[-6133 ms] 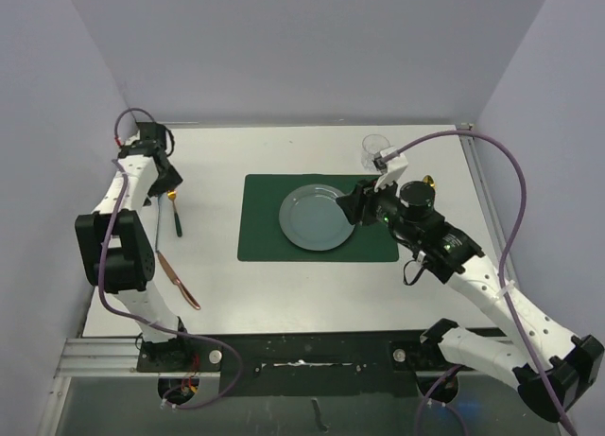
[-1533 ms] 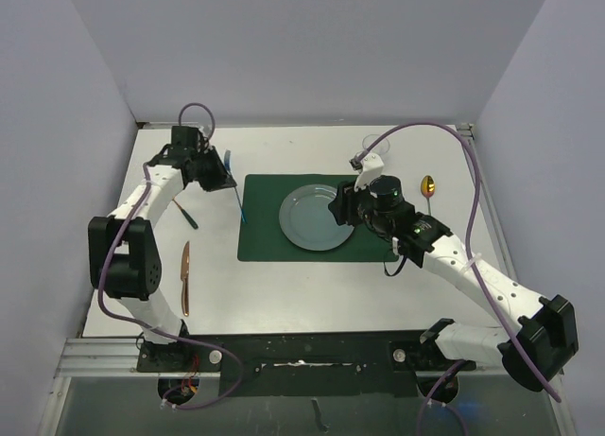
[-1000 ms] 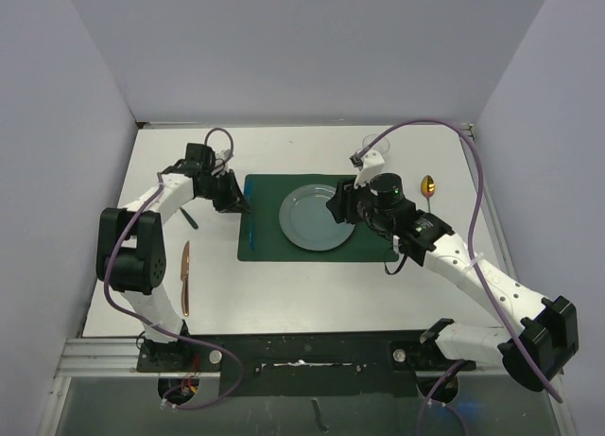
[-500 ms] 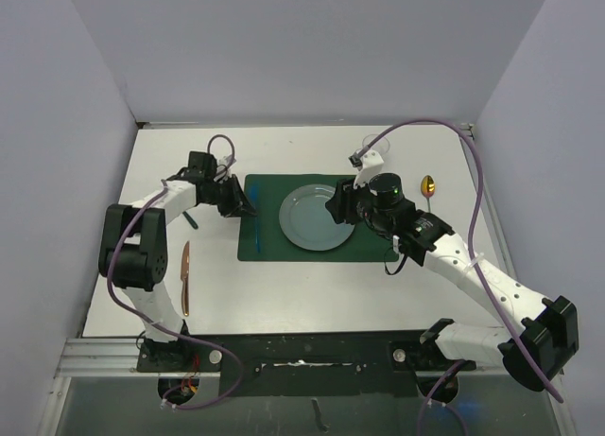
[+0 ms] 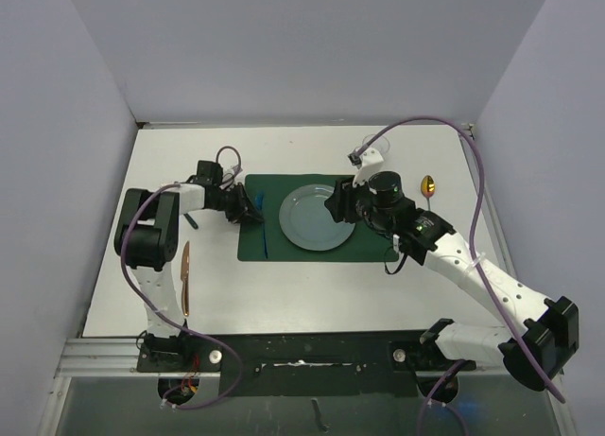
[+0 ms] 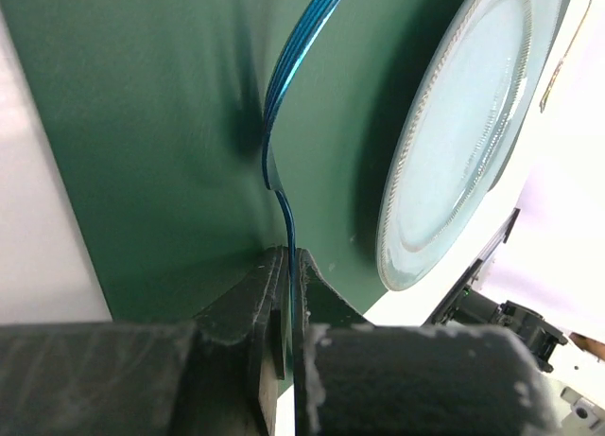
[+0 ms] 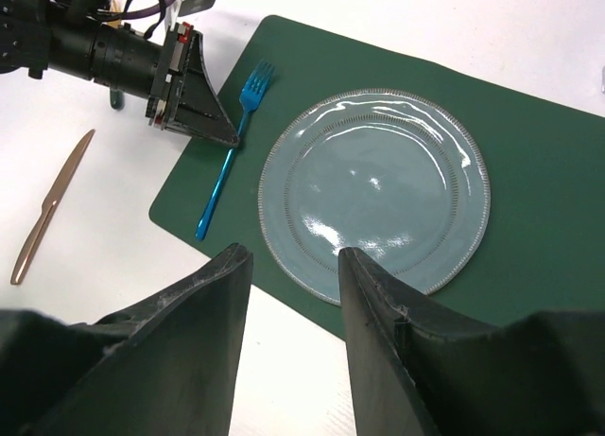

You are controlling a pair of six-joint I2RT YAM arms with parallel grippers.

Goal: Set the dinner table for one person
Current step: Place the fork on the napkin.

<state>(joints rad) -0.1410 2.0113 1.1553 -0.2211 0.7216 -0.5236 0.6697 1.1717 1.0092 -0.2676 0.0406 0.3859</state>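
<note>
My left gripper (image 5: 248, 209) (image 6: 291, 266) is shut on the middle of a blue fork (image 5: 264, 235) (image 6: 284, 86) (image 7: 230, 152). The fork lies low along the left strip of the dark green placemat (image 5: 369, 242) (image 6: 142, 124) (image 7: 529, 171), tines toward the far side, just left of the pale blue plate (image 5: 317, 217) (image 6: 463, 133) (image 7: 373, 195). My right gripper (image 5: 338, 201) (image 7: 291, 254) hangs open and empty above the plate's right side. The placemat sits mid-way on the white dinner table (image 5: 312, 294).
A copper knife (image 5: 185, 280) (image 7: 52, 209) lies on the table left of the placemat. A dark green-handled utensil (image 5: 189, 217) is by the left arm. A gold spoon (image 5: 427, 185) and a clear glass (image 5: 375, 150) stand at the far right.
The left gripper has carried the fork right, from the table's left onto the placemat beside the plate, and lowered it. The right arm has barely moved.
</note>
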